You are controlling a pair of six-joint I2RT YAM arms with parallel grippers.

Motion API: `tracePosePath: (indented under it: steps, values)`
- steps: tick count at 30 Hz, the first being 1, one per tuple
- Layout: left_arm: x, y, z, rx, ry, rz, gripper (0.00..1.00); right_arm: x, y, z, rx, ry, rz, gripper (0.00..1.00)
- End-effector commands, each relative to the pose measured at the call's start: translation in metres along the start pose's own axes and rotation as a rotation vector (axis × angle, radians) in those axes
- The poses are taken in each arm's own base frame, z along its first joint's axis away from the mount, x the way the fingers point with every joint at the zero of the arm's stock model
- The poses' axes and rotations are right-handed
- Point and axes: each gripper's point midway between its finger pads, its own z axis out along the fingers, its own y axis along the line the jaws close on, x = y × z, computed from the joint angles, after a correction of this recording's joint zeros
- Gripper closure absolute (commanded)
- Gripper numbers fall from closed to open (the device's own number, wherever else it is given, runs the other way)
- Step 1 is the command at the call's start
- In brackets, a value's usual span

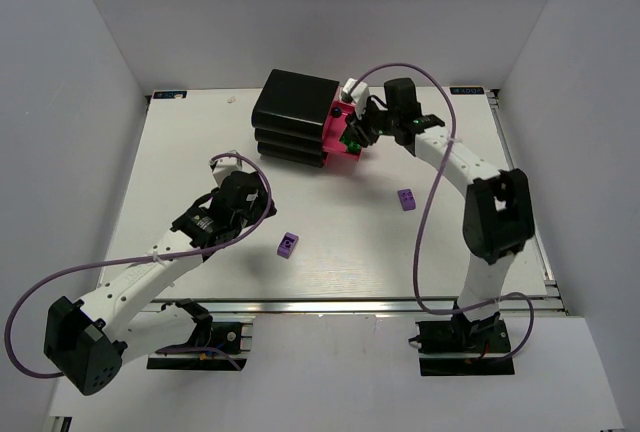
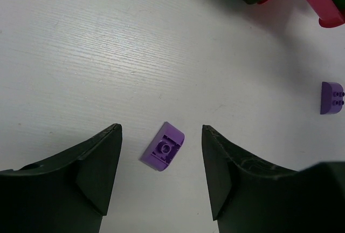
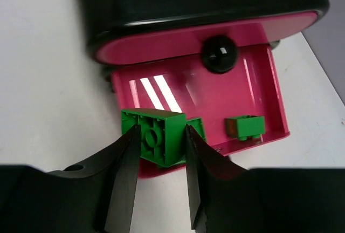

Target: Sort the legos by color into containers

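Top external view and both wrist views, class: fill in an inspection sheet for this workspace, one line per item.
Surface: white table, bare apart from the job's things.
Job's things: black cabinet with a pink drawer pulled open, green bricks inside; two purple bricks loose on the table.
Clutter: nothing seen.
Grippers: left gripper open, above the table, short of a purple brick; right gripper shut on a green brick above the open drawer.
Cables: purple cable looped along each arm, off the bricks.
Surroundings: plain white walls.
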Motion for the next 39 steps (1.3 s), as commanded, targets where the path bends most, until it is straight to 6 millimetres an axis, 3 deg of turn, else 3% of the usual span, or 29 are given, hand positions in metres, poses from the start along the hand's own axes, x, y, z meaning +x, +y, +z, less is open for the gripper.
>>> tracePosePath:
  steps: [1,4,8,13,15,17,19,20,22,23,26,30,39]
  values:
    - [-0.012,-0.007,-0.005,0.023,-0.031,-0.01,0.29,-0.022,-0.045,0.016,0.133,-0.04,0.026,1.0]
    - [-0.013,-0.006,-0.006,0.02,-0.032,-0.014,0.29,-0.021,-0.059,0.028,0.146,-0.023,0.037,0.81]
    - [-0.013,-0.006,-0.006,0.018,-0.036,-0.016,0.29,-0.018,-0.063,0.034,0.149,-0.016,0.043,0.43]
    - [-0.014,-0.009,-0.002,0.016,-0.03,-0.007,0.29,-0.018,-0.059,0.019,0.128,-0.025,0.044,0.36]
    - [-0.014,-0.01,-0.002,0.017,-0.029,-0.003,0.29,-0.019,-0.053,0.013,0.095,-0.032,0.034,0.38]
    - [-0.013,-0.011,0.001,0.016,-0.026,0.006,0.29,-0.013,-0.049,0.004,0.064,-0.011,0.012,0.46]
    - [-0.013,-0.011,0.001,0.017,-0.023,0.009,0.29,-0.013,-0.042,-0.004,0.009,-0.023,-0.042,0.56]
    - [-0.012,-0.012,0.002,0.017,-0.023,0.013,0.28,-0.008,-0.036,-0.006,-0.023,-0.01,-0.049,0.67]
    - [-0.012,-0.012,0.003,0.018,-0.02,0.015,0.28,-0.006,-0.027,-0.009,-0.09,-0.023,-0.099,0.76]
    - [-0.012,-0.013,0.003,0.018,-0.02,0.017,0.28,0.003,-0.022,-0.011,-0.123,0.001,-0.09,0.84]
    - [-0.012,-0.012,0.003,0.016,-0.02,0.018,0.28,0.006,-0.017,-0.009,-0.178,0.009,-0.123,0.94]
    - [-0.013,-0.011,0.001,0.018,-0.026,0.01,0.28,0.024,-0.012,0.002,-0.236,0.061,-0.089,0.94]
    - [-0.013,-0.006,-0.004,0.01,-0.033,-0.007,0.28,0.034,-0.011,0.017,-0.256,0.09,-0.086,0.93]
